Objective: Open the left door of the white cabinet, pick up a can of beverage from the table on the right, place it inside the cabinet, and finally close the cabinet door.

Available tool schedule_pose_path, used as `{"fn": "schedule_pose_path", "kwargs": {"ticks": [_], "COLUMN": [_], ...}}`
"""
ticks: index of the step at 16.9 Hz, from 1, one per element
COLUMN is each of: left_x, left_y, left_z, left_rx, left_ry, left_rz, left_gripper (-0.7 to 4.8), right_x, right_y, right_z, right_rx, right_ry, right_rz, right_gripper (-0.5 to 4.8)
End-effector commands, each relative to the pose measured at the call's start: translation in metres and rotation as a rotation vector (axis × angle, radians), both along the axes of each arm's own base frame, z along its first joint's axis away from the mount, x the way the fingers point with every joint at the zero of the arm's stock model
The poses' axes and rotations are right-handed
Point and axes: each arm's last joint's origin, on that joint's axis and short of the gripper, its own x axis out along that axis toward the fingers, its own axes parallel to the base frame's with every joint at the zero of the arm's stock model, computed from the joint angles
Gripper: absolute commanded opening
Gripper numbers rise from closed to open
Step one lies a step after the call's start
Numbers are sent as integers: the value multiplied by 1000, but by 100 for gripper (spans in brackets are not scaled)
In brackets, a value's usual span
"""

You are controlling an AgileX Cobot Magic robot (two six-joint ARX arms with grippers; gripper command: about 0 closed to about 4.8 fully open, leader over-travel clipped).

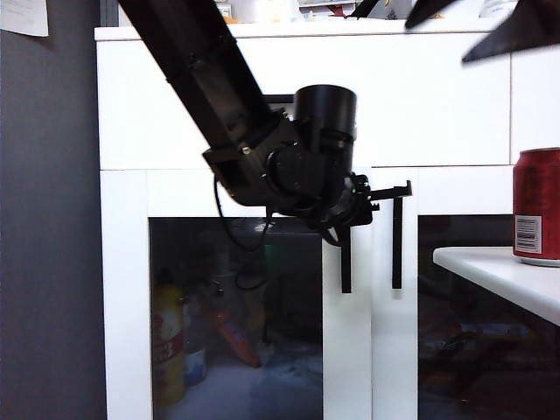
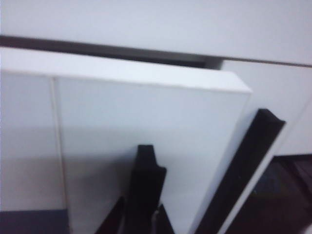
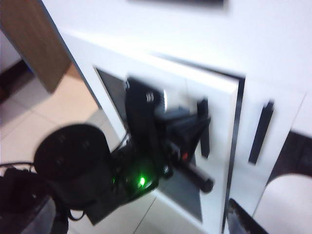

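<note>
One door is ajar: left door (image 3: 204, 126) stands off the white cabinet (image 1: 420, 96) at its handle edge. I've got the left gripper (image 2: 141, 219) clamped on its vertical black bar handle (image 2: 145, 185), jaws together around it. Right gripper (image 3: 239, 219) is held high above the table (image 1: 499, 276), jaws wide apart, holding nothing. Can of beverage (image 1: 536, 206) stands upright on the table corner, right of cabinet, untouched. Risk as I see it: bar's smooth and slim, so fingers could slide off mid-swing if pull angle drifts. Door frame's matte white w/ dark glossy glass panel; can is red metal cyl w/ barcode label.
</note>
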Motion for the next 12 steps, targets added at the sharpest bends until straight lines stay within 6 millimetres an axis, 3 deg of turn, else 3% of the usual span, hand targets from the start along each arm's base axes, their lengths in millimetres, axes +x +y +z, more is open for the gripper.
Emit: {"fn": "schedule_pose_path", "kwargs": {"ticks": [1,8,12], "left_x": [-18,-22,-38], "left_y": [-15,-17,-7], "left_z": [4,-5,-18], "left_rx": [-46,12,-21], "left_ry": [9,70,35], "left_rz": [-173,-182,-195], "left_gripper": [-5,-5,-5], "right_x": [-8,-12,-12], "right_y": [-3,-4,-4], "right_z": [11,12,12], "right_rx": [5,6,7], "right_ry": [-58,-57,-56], "right_rz": [-23,-21,-18], "right_gripper": [479,479,479]}}
